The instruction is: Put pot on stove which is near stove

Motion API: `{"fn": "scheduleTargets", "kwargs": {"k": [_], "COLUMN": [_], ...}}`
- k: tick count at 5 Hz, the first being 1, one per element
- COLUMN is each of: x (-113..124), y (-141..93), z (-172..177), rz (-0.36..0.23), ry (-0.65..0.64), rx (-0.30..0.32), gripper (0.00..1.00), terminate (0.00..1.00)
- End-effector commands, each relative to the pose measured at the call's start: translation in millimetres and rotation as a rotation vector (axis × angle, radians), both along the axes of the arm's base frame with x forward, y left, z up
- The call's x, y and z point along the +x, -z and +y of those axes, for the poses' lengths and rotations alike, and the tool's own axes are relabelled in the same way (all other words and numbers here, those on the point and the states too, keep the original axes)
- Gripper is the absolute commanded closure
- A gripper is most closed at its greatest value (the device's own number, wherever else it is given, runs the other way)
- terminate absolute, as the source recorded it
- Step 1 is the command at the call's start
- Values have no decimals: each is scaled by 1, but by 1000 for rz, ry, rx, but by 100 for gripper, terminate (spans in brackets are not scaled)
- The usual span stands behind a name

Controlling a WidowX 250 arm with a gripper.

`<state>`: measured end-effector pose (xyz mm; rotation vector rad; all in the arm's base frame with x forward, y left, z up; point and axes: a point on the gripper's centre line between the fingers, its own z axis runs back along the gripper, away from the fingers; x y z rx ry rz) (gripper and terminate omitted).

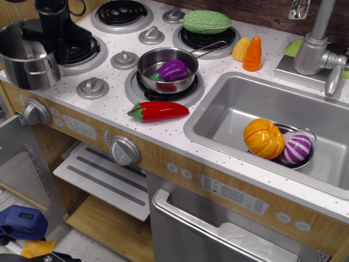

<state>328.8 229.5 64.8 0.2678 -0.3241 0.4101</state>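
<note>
- The white speckled toy cooktop [109,103] with four black spiral coil burners and grey knobs makes up the table surface below and to the right of the hand.
- The grey steel sink basin [229,109] sits far right of the hand, holding an orange toy pumpkin [263,138] and a purple-and-white striped toy vegetable [297,147] side by side in a small steel dish.
- The tall shiny steel cylindrical pot [24,57] is at the near left corner of the cooktop, directly under and left of the hand, beside the near-left burner.
- The black robot hand [46,46] reaches down over the pot's right rim; its fingers look clamped on that rim, though the dark parts blur together and the grip is not fully clear.
- The shallow steel pan [166,68] with a long wire handle rests on the near-right burner, right of the hand, with a purple toy eggplant [172,70] inside.
- The green bumpy toy gourd [206,22] lies on the far-right burner.
- The red toy chilli pepper [158,111] lies on the cooktop just in front of the pan.
- The orange toy carrot [252,53] and yellow toy corn [241,48] stand together near the sink's back edge.
</note>
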Motion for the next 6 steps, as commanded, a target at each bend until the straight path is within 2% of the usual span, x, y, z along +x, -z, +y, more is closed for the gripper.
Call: {"fn": "scheduleTargets", "kwargs": {"k": [1,2,4,6], "x": [13,21,47,61], "y": [-43,-42,-37,-31], "z": [1,-3,2,13], "rz": [-54,-75,-124,-161], "ry": [155,180,307,416], "rx": [50,82,63,61], "gripper": [100,100,100,100], "terminate": [0,0,0,0]}}
